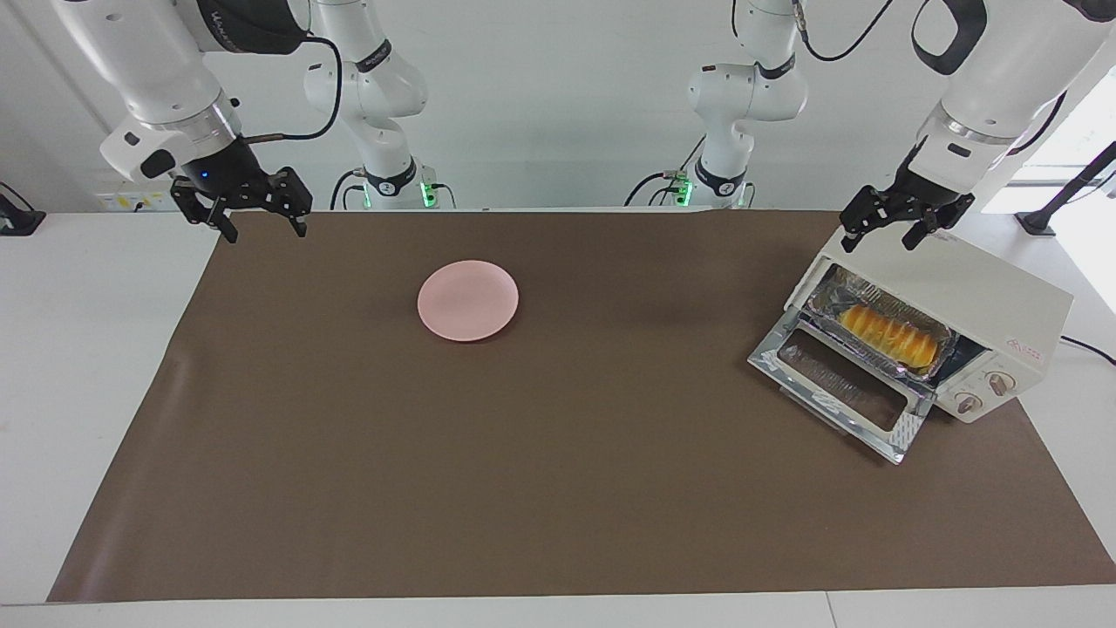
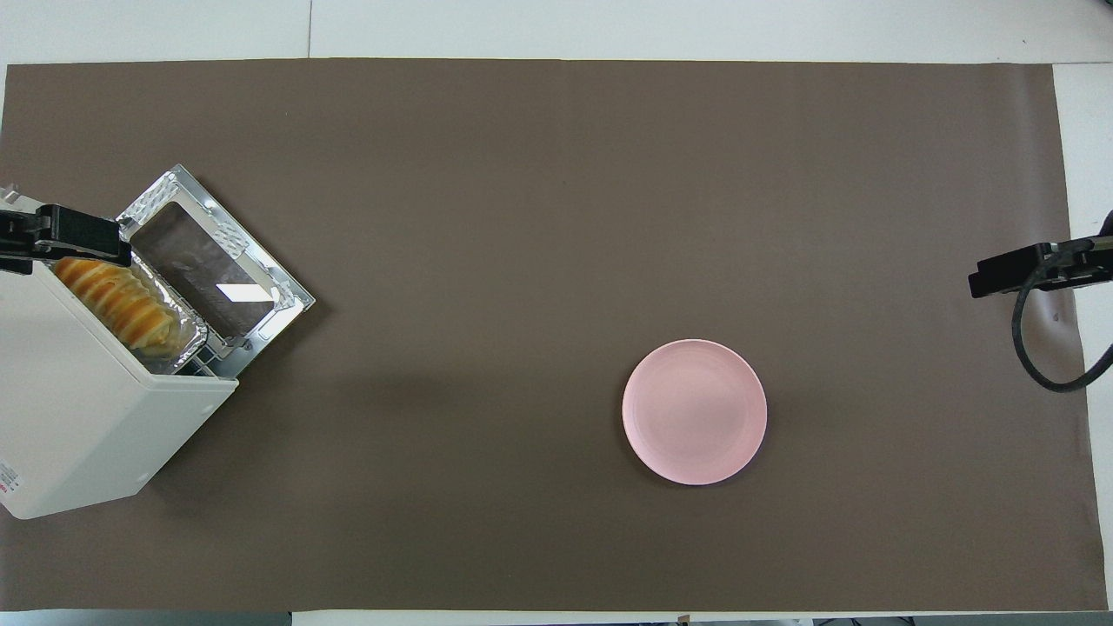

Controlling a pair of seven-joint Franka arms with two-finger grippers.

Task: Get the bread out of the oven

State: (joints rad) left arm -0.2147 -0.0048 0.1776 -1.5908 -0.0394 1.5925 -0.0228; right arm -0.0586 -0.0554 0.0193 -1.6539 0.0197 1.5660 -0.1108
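Observation:
The cream-white oven (image 1: 976,292) stands at the left arm's end of the table, its glass door (image 1: 841,377) dropped open. The golden ridged bread (image 1: 889,336) lies inside on a crinkled foil tray (image 1: 828,295). In the overhead view the oven (image 2: 78,417), the bread (image 2: 117,304) and the door (image 2: 213,261) show too. My left gripper (image 1: 885,234) is open and empty, in the air over the oven's top edge above the opening; it also shows in the overhead view (image 2: 65,239). My right gripper (image 1: 264,228) is open and empty, waiting over the mat's edge at the right arm's end (image 2: 1013,271).
A round pink plate (image 1: 468,299) lies on the brown mat (image 1: 558,488) toward the right arm's end; it also shows in the overhead view (image 2: 694,411). The oven's two knobs (image 1: 983,392) sit beside the opening. A cable runs from the oven off the mat.

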